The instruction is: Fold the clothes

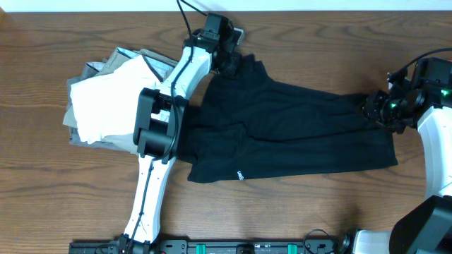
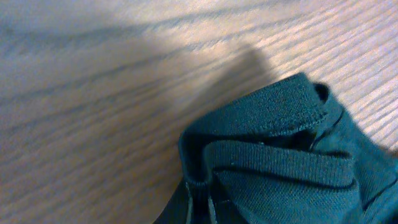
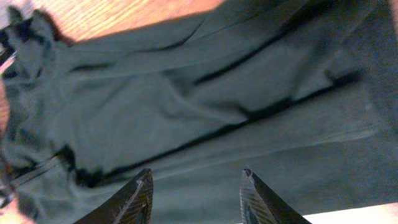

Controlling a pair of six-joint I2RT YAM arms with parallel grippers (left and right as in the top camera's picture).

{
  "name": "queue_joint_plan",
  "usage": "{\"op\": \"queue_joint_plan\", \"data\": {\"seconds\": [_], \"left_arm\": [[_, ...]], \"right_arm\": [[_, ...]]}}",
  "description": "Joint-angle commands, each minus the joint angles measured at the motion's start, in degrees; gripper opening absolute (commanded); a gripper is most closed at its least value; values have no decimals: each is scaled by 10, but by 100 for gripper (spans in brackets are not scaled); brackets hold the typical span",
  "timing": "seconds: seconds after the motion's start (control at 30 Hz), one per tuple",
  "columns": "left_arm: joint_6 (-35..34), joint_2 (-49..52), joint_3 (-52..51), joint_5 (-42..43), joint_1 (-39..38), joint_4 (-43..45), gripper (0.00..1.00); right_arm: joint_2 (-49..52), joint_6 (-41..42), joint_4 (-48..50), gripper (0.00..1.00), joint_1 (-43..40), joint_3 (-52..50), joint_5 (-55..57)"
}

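Observation:
A black T-shirt lies spread across the middle of the wooden table, with a small white hem mark at its front edge. My left gripper is at the shirt's far left corner and is shut on a fold of its ribbed edge. My right gripper is at the shirt's right end. Its fingers are part open well above the dark fabric and hold nothing.
A pile of white and grey garments lies at the left, partly under my left arm. Bare wood lies beyond the shirt's corner. Cables run off the back edge.

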Motion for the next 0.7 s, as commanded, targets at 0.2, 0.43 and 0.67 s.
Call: {"op": "queue_joint_plan", "data": {"seconds": [0.2, 0.43, 0.67], "left_arm": [[8, -173, 16, -37, 5, -143, 6], [12, -232, 16, -37, -8, -224, 6], [12, -235, 13, -37, -25, -266, 6]], "right_arm": [[20, 35, 96, 48, -13, 11, 46], [116, 40, 188, 47, -46, 11, 21], [205, 17, 301, 50, -60, 11, -5]]}}
